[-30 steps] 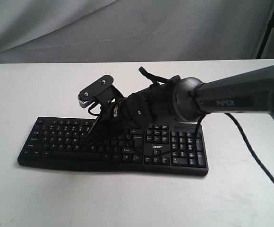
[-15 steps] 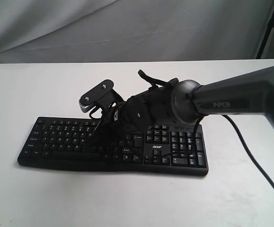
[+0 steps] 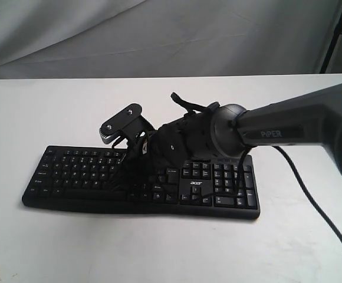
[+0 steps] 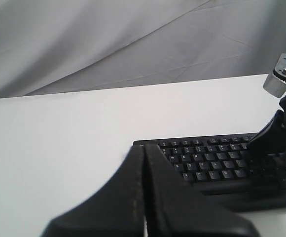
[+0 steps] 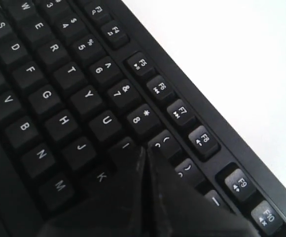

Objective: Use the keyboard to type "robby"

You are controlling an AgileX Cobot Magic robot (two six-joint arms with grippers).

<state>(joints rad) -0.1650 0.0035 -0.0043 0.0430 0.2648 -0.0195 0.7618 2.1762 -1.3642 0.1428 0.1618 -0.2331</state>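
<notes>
The black keyboard (image 3: pixel 71 171) lies on the white table, with its number pad to the right. My right arm reaches across from the right. Its gripper (image 3: pixel 133 179) is shut and points down onto the middle keys. In the right wrist view the shut tips (image 5: pixel 144 150) sit between the I key and the 9 key of the keyboard (image 5: pixel 59 89), and the key under them is hidden. My left gripper (image 4: pixel 144 146) is shut and empty, off the near left end of the keyboard (image 4: pixel 207 160). It does not show in the exterior view.
A thin black cable (image 3: pixel 318 212) runs over the table to the right of the keyboard. The white table (image 3: pixel 41 112) extends on all sides, and a grey cloth backdrop (image 3: pixel 159 35) hangs behind it. The right arm's wrist camera (image 3: pixel 121 121) sticks up above the keys.
The right gripper's tips have moved a little lower over the same keys. The keyboard has not moved.
</notes>
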